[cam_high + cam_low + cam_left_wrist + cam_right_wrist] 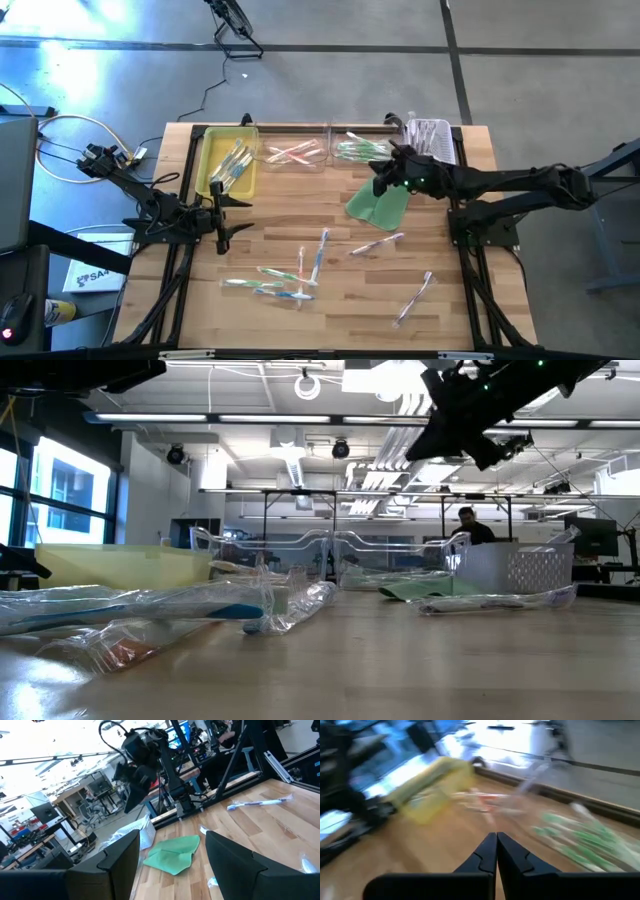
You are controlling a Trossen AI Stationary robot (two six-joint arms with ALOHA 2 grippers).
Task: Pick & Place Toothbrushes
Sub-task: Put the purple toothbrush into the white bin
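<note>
Several wrapped toothbrushes lie flat on the wooden table point(340, 300), among them one point(320, 250) at the middle, one point(378, 243) right of it and one point(415, 297) near the front right. More fill a yellow tray point(228, 160) and two clear trays, one with pink ones point(295, 152) and one with green ones point(358, 150). My right gripper point(378, 182) hangs shut and empty above the table, beside the green-brush tray point(580, 840) and over the far end of a green cloth point(378, 205). My left gripper point(235, 212) waits open at the left edge, holding nothing.
A white basket point(430, 138) stands at the far right corner. The green cloth point(172, 854) lies flat between the trays and the loose brushes. Bare wood lies between the yellow tray and the loose brushes. A person sits in the room beyond the table point(470, 525).
</note>
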